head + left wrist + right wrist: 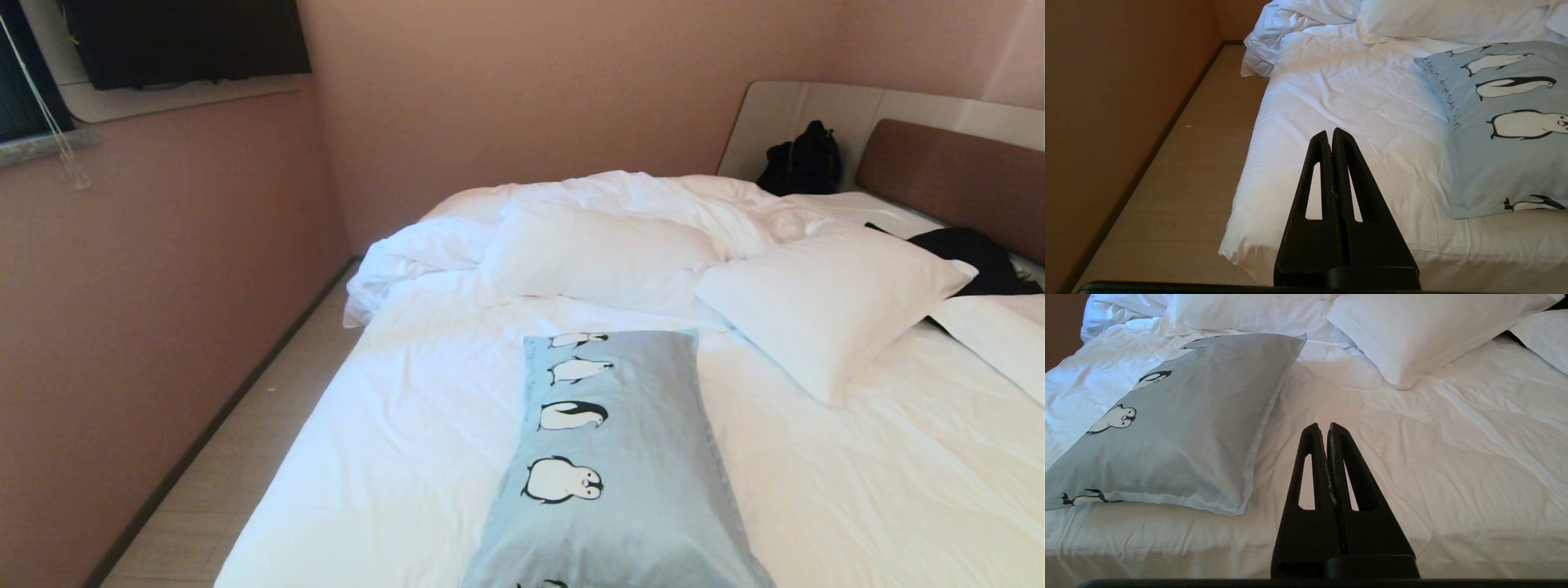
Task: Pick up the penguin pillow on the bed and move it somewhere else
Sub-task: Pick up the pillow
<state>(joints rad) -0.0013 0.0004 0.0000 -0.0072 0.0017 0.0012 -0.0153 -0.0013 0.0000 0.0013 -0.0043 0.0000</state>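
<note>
In the head view, the penguin pillow is seen lying lengthwise on the bed, its near end cut off by the lower border. Bare white sheet is spread on both sides of it. A strip of floor is left between the bed's left edge and the pink wall. Beyond the pillow's far end, two white pillows and a bunched duvet are piled; a black bag is propped by the headboard, and a dark garment is laid near it. Neither arm is shown here.

In the left wrist view, the left gripper is held level over the bed's near left corner, its jaws pressed together and empty. The penguin pillow is placed to the right of the jaws, apart from them, with open sheet between. The floor and wall lie to their left.

In the right wrist view, the right gripper is held level over the near edge, jaws pressed together, nothing pinched. The penguin pillow is found to the left of the jaws, near but not touched. Ahead and rightward, a white pillow is set beyond clear sheet.
</note>
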